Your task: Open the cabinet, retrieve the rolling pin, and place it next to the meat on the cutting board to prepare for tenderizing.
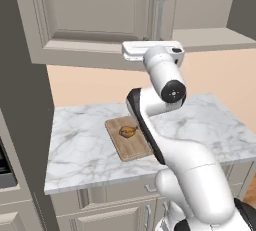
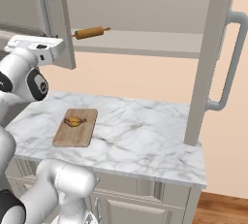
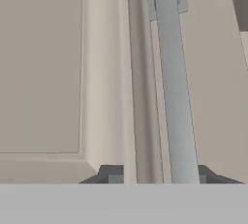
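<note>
Across the top, a tall beige-grey wall cabinet point(image 1: 90, 15) hangs above the counter, both recessed-panel doors swung open. The left door's long silver bar handle point(image 3: 174, 87) runs between the small dark fingertips point(image 3: 112, 173) of the white arm's two-finger gripper point(image 3: 157, 175); the jaws stand apart on either side of the bar without visibly pinching it. Inside, on the bare cabinet shelf, lies the small brown wooden rolling pin point(image 2: 90, 33), on its side. Below spreads a white marble countertop with grey veining point(image 2: 140, 136), backed by a peach wall. On its left part rests the flat light-brown wooden cutting board point(image 2: 76, 127), the golden-brown chicken-shaped meat point(image 2: 73, 121) on its far half. At right, the other open door carries its own silver bar handle point(image 2: 231, 63).
</note>
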{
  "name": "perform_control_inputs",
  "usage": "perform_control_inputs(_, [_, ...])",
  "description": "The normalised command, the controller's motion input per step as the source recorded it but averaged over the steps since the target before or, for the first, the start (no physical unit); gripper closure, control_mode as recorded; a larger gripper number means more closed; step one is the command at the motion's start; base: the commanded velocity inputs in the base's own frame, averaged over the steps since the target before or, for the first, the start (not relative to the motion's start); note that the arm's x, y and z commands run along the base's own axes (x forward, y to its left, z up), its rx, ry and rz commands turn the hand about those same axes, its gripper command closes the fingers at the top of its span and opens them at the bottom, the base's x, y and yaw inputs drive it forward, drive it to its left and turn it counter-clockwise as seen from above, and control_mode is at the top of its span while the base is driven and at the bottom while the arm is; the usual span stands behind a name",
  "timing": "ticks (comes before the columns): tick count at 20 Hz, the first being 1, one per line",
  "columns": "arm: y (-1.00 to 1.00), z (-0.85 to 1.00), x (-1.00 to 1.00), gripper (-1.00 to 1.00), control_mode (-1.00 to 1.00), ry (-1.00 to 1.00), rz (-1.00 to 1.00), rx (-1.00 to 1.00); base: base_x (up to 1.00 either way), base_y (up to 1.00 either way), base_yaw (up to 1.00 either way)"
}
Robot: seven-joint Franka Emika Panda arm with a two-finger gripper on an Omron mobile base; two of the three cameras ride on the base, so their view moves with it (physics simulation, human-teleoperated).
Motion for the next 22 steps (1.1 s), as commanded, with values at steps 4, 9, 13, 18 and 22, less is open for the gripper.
perform_control_inputs(4, [0.94,0.00,-0.75,1.00,-1.00,0.00,0.00,-0.02,0.00,0.00,0.00])
perform_control_inputs(9, [0.57,-0.06,-0.64,-1.00,-1.00,0.00,0.08,-0.03,0.00,0.00,0.00])
perform_control_inputs(13, [0.04,0.00,-0.29,-1.00,-1.00,-0.03,0.10,0.06,0.00,0.00,0.00])
perform_control_inputs(18, [-0.05,0.01,-0.68,-1.00,-1.00,-0.08,0.10,0.13,0.00,0.00,0.00])
perform_control_inputs(22, [-0.24,0.12,-0.68,-1.00,-1.00,-0.11,0.09,0.17,0.00,0.00,0.00])
